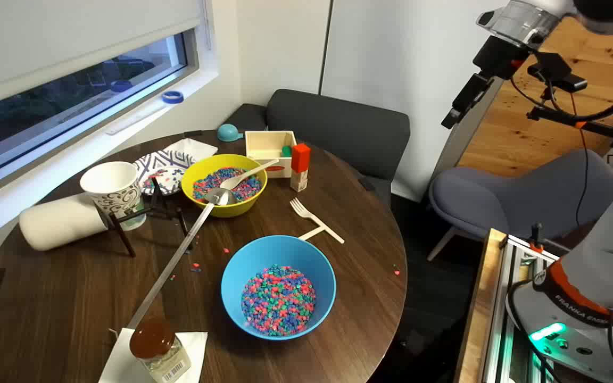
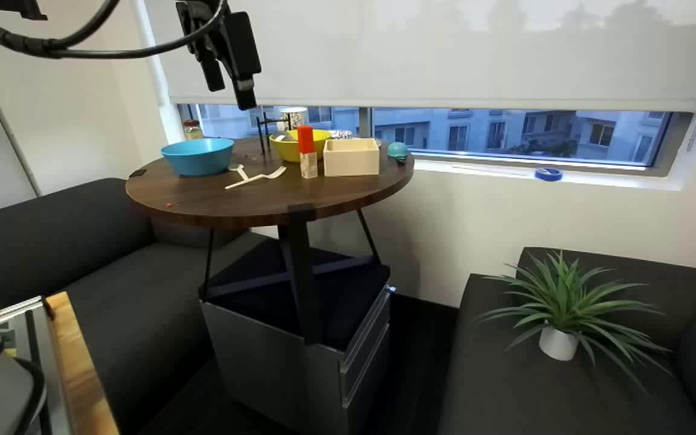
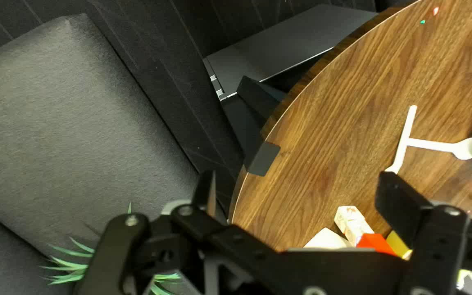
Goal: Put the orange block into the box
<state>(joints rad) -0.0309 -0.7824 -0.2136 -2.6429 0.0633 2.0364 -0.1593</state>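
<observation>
The orange block (image 1: 300,157) stands upright on top of a pale printed block (image 1: 299,181), right beside the box. It also shows in an exterior view (image 2: 306,139) and partly in the wrist view (image 3: 377,243). The box (image 1: 265,142) is light tan with low walls and holds a small green thing (image 1: 286,151). The box also shows in an exterior view (image 2: 351,162); only a pale corner of it (image 3: 326,239) shows in the wrist view, the rest hidden behind the gripper. My gripper (image 3: 297,180) is open and empty, high above the table in both exterior views (image 1: 460,109) (image 2: 230,90).
A yellow bowl (image 1: 192,181) with beads, a spoon and a ladle (image 1: 179,255) stands beside the box. A blue bowl (image 1: 232,276) with beads, a fork (image 1: 317,221), a jar (image 1: 160,354) and a cup (image 1: 112,186) are on the round table (image 1: 359,276). A teal scoop (image 1: 228,132) lies behind.
</observation>
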